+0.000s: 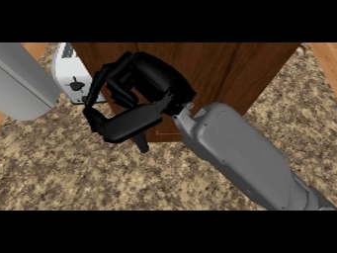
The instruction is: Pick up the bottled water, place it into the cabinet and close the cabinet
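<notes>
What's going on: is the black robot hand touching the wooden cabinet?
Cannot tell. In the head view the right robot hand overlaps the cabinet front, but the steep angle shows neither contact nor a gap.

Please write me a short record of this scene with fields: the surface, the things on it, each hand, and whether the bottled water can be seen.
surface: speckled beige stone counter
cabinet: dark brown wooden cabinet at the counter's far side; its inside does not show
appliance: white toaster left of the cabinet, partly behind the hand
right hand: black, in front of the cabinet's left part, on a grey forearm coming from the lower right
left hand: not visible
bottled water: not visible; possibly hidden
</notes>
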You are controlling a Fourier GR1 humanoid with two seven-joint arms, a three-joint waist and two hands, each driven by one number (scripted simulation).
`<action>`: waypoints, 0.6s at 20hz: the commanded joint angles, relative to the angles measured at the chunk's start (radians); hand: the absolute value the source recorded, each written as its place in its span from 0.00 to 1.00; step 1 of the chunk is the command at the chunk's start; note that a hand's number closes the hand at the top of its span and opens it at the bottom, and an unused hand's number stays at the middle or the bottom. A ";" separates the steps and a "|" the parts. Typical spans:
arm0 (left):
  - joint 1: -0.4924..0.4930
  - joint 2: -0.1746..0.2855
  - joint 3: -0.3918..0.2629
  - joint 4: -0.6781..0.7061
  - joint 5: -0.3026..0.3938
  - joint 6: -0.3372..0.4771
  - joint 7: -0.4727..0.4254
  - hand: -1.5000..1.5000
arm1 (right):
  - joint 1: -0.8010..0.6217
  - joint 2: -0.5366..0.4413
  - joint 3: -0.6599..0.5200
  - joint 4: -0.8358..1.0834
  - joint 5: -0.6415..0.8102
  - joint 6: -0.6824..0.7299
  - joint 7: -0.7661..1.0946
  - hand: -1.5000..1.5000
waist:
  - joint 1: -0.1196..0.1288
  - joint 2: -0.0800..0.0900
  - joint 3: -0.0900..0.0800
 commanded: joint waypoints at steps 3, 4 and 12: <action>0.002 0.006 0.002 -0.009 0.002 -0.025 0.017 0.00 | -0.033 -0.103 -0.149 0.152 0.045 -0.052 -0.056 1.00 | -0.009 0.032 0.016; -0.014 -0.017 -0.032 -0.013 -0.023 0.003 0.020 0.00 | -0.027 -0.066 -0.125 0.165 0.078 -0.087 -0.091 0.00 | -0.016 0.034 0.016; -0.041 -0.033 -0.034 -0.018 -0.024 0.018 0.038 0.00 | -0.076 -0.116 -0.171 0.199 0.076 -0.049 -0.103 0.00 | -0.018 0.033 0.016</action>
